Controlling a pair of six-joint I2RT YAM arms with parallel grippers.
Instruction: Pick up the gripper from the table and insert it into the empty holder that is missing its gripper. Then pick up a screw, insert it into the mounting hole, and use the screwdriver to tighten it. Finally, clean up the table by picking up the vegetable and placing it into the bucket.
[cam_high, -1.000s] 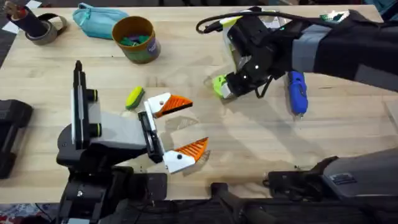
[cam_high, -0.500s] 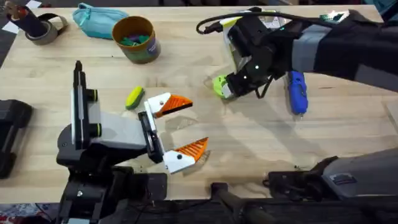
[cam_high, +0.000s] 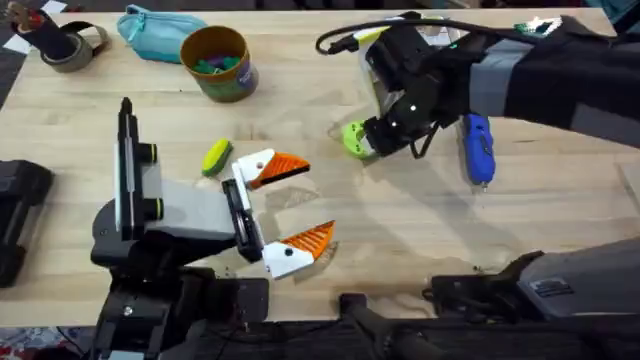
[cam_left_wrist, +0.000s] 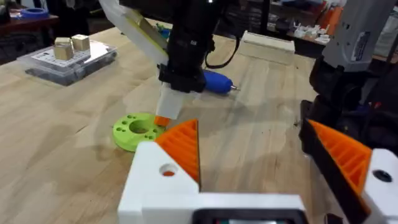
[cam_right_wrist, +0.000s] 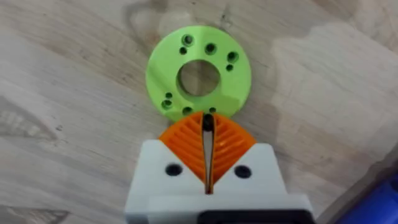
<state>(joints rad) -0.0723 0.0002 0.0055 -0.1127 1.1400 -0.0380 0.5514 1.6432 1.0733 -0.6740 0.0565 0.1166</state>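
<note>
The lime-green disc (cam_high: 351, 135) lies flat on the table right of centre, its central hole and small holes facing up (cam_right_wrist: 165, 74). My right gripper (cam_high: 368, 143) reaches down to it, shut, its orange pads pressed together with the tips (cam_right_wrist: 207, 121) touching the disc's near rim. From the left wrist the same disc (cam_left_wrist: 127, 130) shows with that finger on its edge. The blue screwdriver (cam_high: 477, 148) lies just right of the right arm. The yellow vegetable (cam_high: 216, 157) rests beside my left gripper (cam_high: 300, 205), which is open and empty. The ochre bucket (cam_high: 218, 62) stands at the back. Holder and screw cannot be made out.
A teal pouch (cam_high: 150, 30) and a tape roll (cam_high: 70, 45) lie at the back left. A clear plastic box (cam_left_wrist: 65, 59) sits beyond the disc in the left wrist view. Bare wood stretches between the two grippers and along the front right.
The right gripper and the green disc have stayed where they were. The left arm has not moved.
</note>
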